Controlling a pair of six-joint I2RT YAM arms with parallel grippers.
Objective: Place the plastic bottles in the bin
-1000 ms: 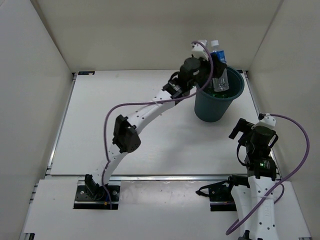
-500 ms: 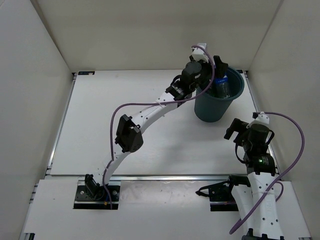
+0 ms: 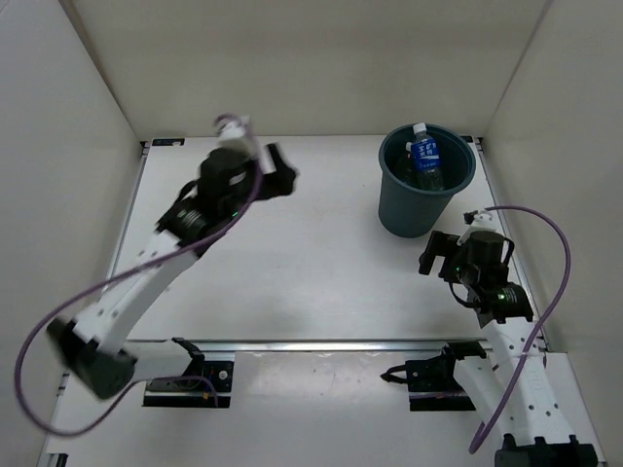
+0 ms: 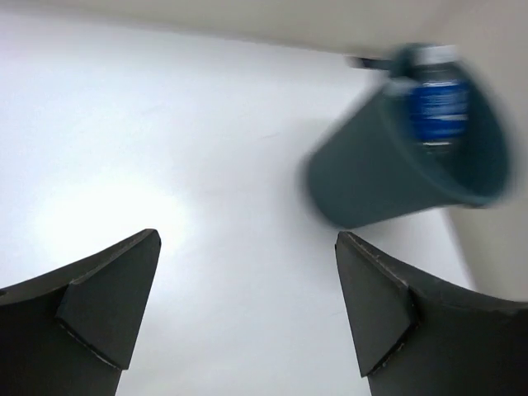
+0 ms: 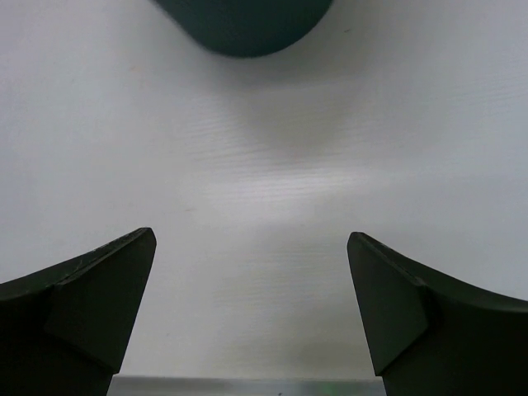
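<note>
The dark teal bin [image 3: 414, 209] stands at the back right of the table. Inside it a clear plastic bottle [image 3: 423, 156] with a blue label and a white cap leans upright against the wall. My left gripper [image 3: 285, 171] is open and empty, blurred, over the back middle of the table, well left of the bin. Its wrist view shows the bin [image 4: 371, 177] and the bottle [image 4: 437, 103] ahead to the right, past the open left gripper [image 4: 247, 239]. My right gripper [image 3: 428, 258] is open and empty just in front of the bin. In its wrist view the right gripper [image 5: 252, 235] faces the bin's base [image 5: 247, 25].
White walls close the table [image 3: 311, 263] in at the back and on both sides. A metal rail [image 3: 321, 343] runs along the near edge by the arm bases. A purple cable loops off each arm.
My left gripper opened over the bin and let go of the blue-labelled bottle, which now rests inside. The left arm then swung far left. The right gripper edged toward the bin.
</note>
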